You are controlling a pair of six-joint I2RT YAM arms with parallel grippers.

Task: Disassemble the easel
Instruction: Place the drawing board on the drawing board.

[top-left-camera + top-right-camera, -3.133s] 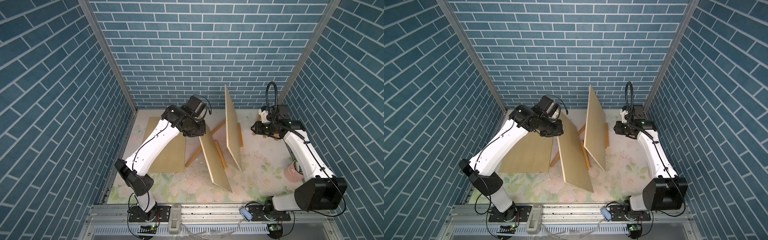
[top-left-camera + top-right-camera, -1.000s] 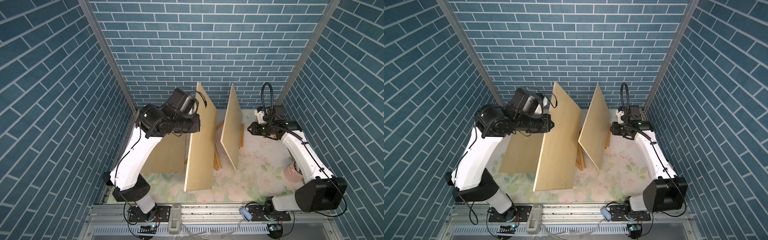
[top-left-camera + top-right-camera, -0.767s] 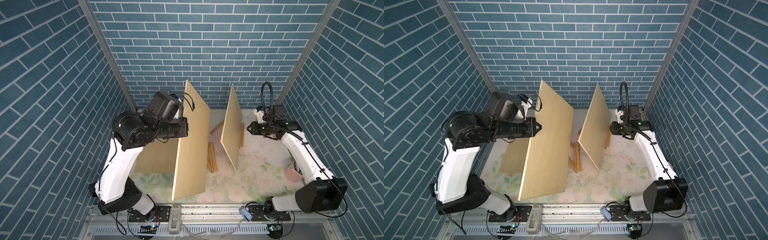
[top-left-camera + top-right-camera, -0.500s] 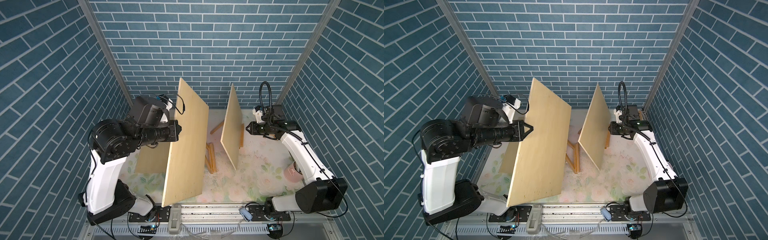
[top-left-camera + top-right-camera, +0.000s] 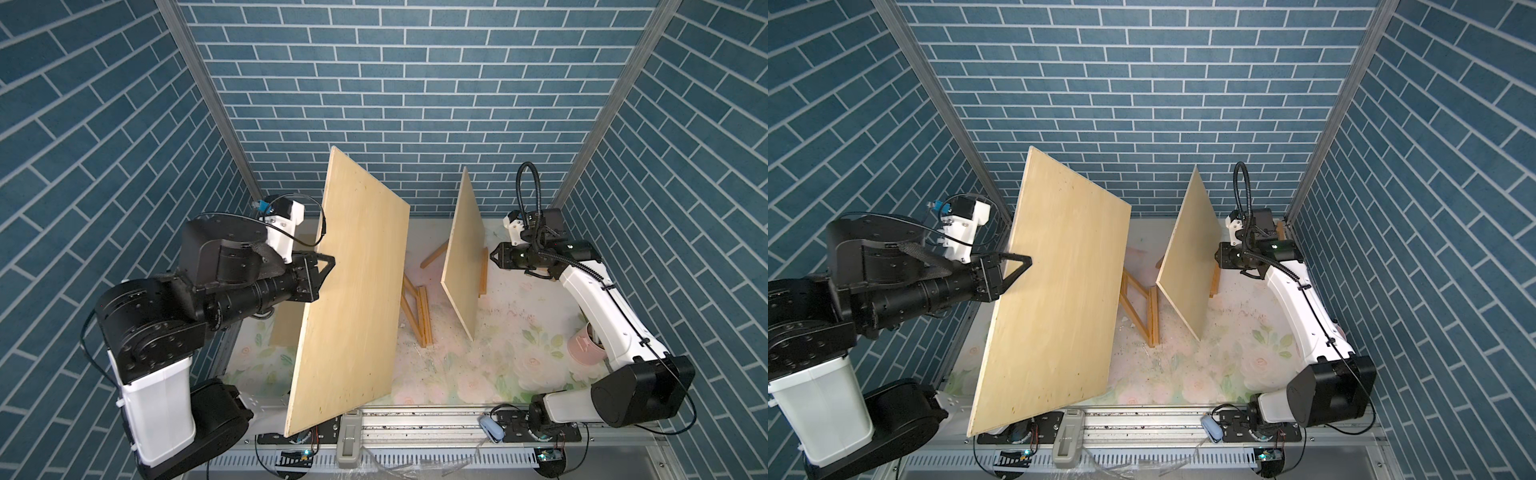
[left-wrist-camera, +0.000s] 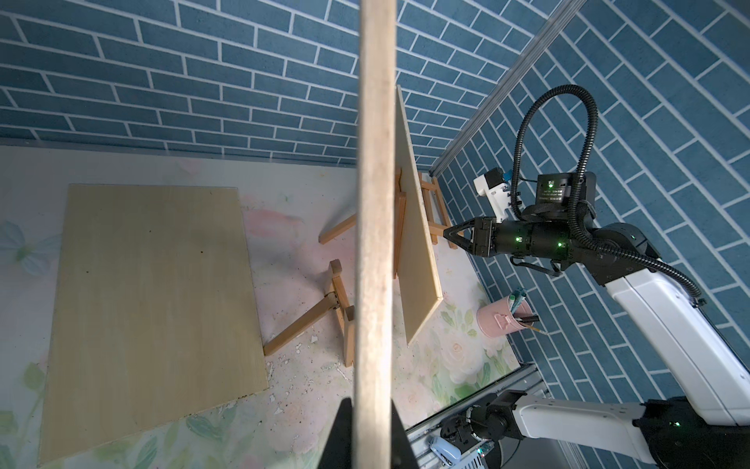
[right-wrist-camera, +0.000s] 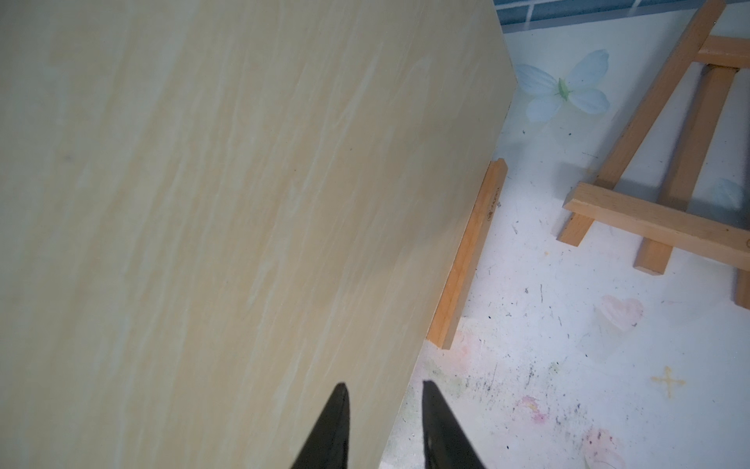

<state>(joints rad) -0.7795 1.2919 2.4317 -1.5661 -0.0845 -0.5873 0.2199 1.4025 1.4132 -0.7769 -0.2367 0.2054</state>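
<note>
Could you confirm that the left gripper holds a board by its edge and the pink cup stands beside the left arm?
No: the pink cup stands beside the right arm, as a top view shows. The left gripper does hold the board by its edge.

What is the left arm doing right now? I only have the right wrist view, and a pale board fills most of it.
Observer: The left gripper is shut on the edge of a second, larger board, holding it tilted and up off the table.
Operator: Is anything lying on that side?
Observer: A third board lies flat on the left part of the table.
Operator: Anything close to me that I could knock?
Observer: A pink cup holding brushes stands close beside the right arm, near the right wall.
</note>
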